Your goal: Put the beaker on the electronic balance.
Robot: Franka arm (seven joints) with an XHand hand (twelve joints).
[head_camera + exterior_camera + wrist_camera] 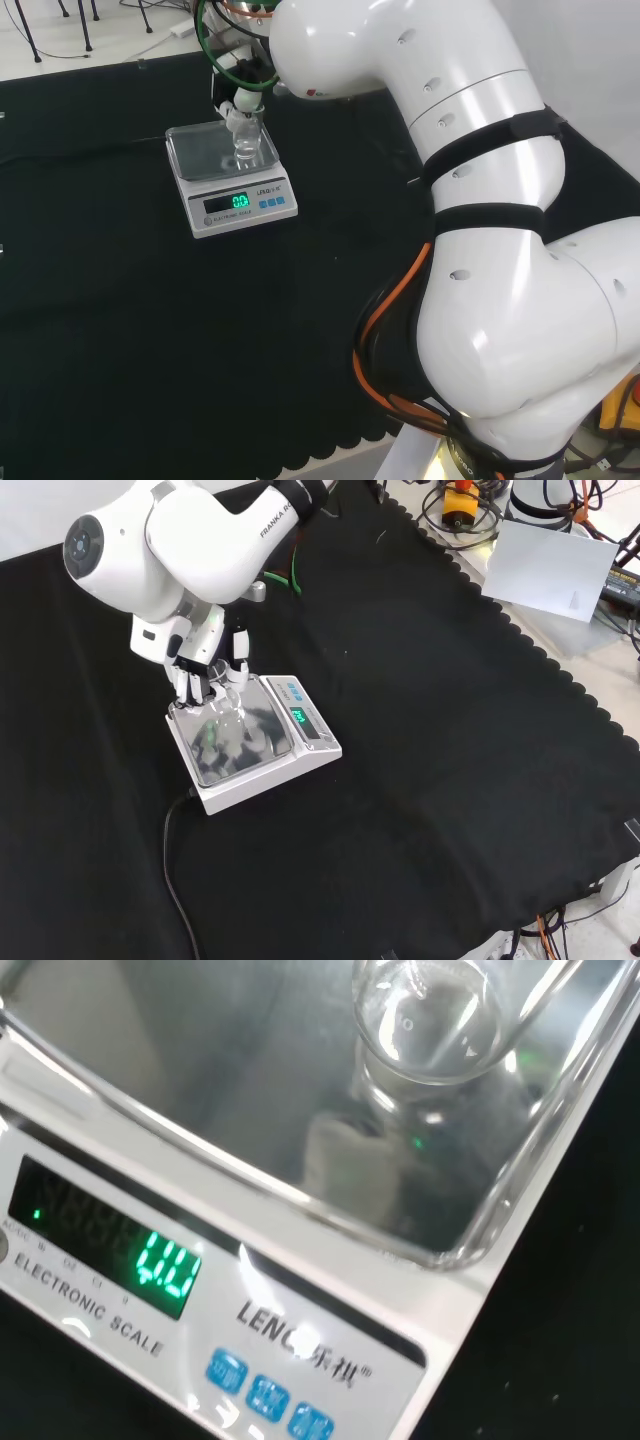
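Observation:
A small clear glass beaker stands upright over the right rear part of the balance's steel pan. The hand comes down on it from above with its fingers curled round its upper part. In the front view the hand holds the beaker at the pan's far edge. The wrist view looks down on the beaker's lower end above the shiny pan; I cannot tell if its base touches the pan. The white electronic balance has a lit green display and blue buttons.
A black cable runs from the balance toward the front view's lower edge. The arm's big white links fill the head view's right. Beyond the cloth's scalloped edge lie a white sheet and loose cables.

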